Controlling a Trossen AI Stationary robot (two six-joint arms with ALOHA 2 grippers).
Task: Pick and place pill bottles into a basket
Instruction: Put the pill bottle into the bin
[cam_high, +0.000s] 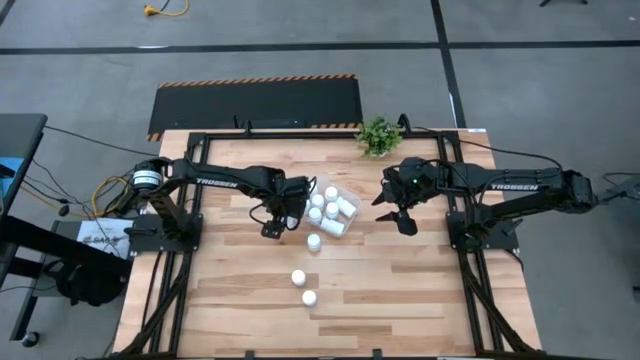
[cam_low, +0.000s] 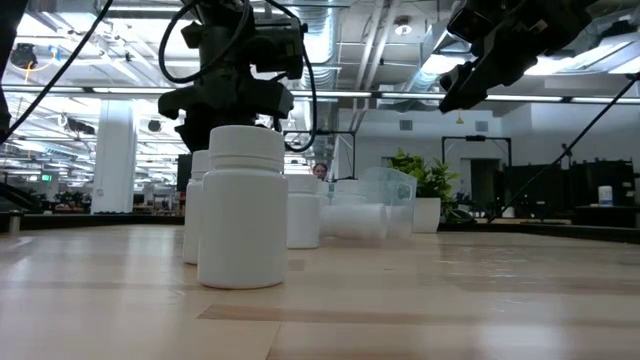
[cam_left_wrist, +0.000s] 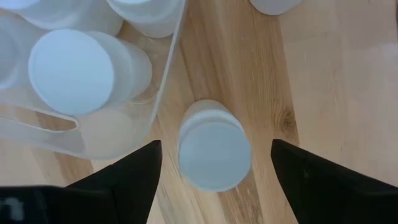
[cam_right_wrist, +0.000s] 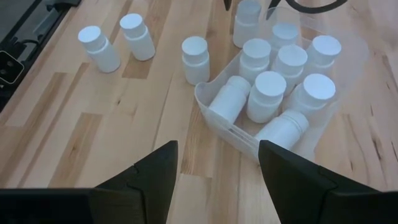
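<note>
Pincer of your left arm hangs spread wide over 1 upright pill bottle, which stands on the worktop just left of the basket; descend straight.

The table is made of light wood planks with a black frame around its edges. A small green plant stands near the far edge of the table, in a white pot that shows in the low view. Behind the table, a black mat with an orange and black striped border lies on the grey floor. A yellow cable lies on the floor farther away. In the low view, the room behind has a white column and long ceiling lights.
</note>
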